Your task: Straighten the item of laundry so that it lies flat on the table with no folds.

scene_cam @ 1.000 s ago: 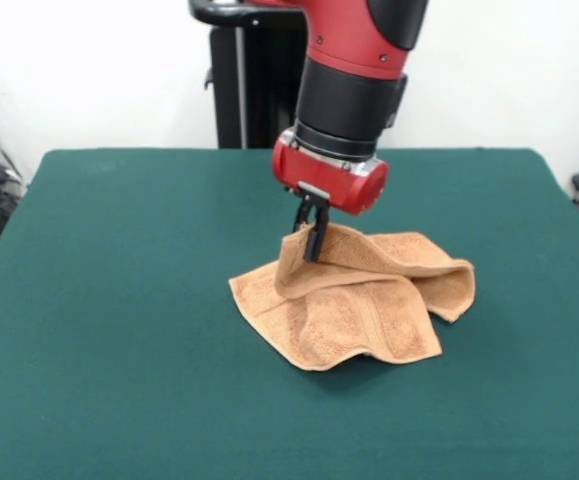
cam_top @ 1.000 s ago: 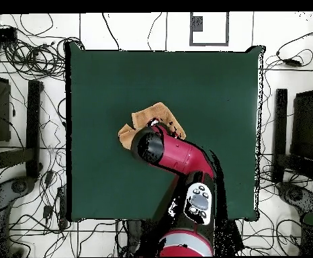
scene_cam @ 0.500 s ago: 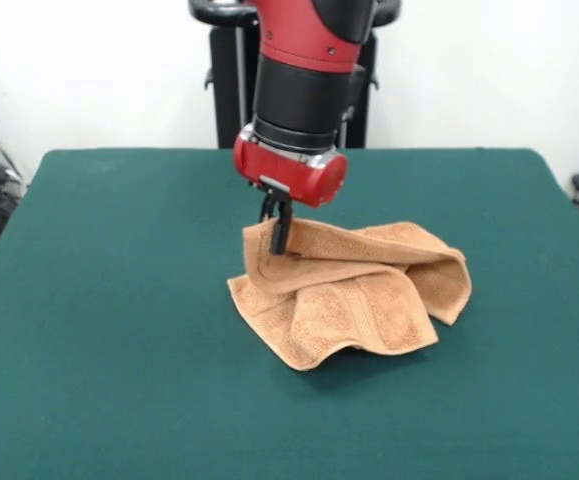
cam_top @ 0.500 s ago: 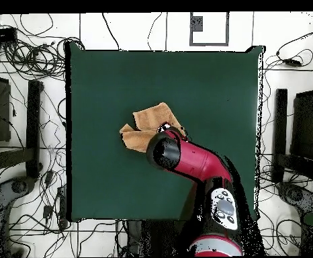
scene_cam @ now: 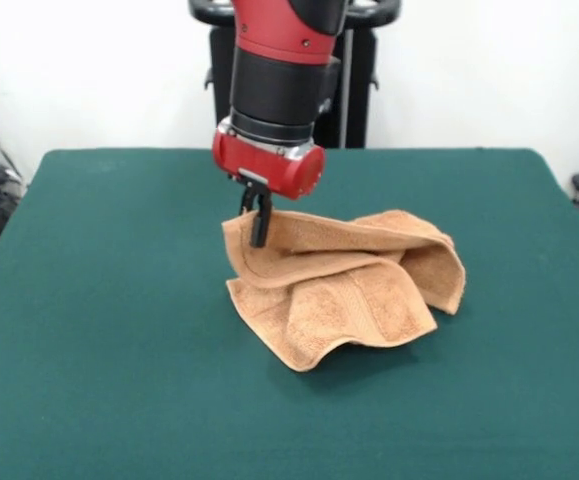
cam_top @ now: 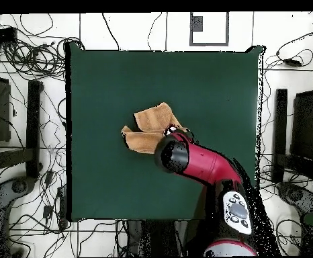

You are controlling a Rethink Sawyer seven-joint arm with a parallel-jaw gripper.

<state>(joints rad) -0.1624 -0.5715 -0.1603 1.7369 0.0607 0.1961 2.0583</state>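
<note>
The item of laundry, an orange-tan terry towel, lies crumpled and folded over itself near the middle of the dark green table. My gripper is shut on the towel's upper left edge and holds that edge lifted off the table. A woven band stripe shows on the lower flap. From above, the towel shows left of the red arm, which hides the gripper and part of the cloth.
Cables and black stands lie on the floor around the table. The arm's black pedestal stands behind the table's far edge.
The gripper has moved left in the front view, still gripping the towel's edge, dragging the upper fold leftward and stretching it out over the lower layer.
</note>
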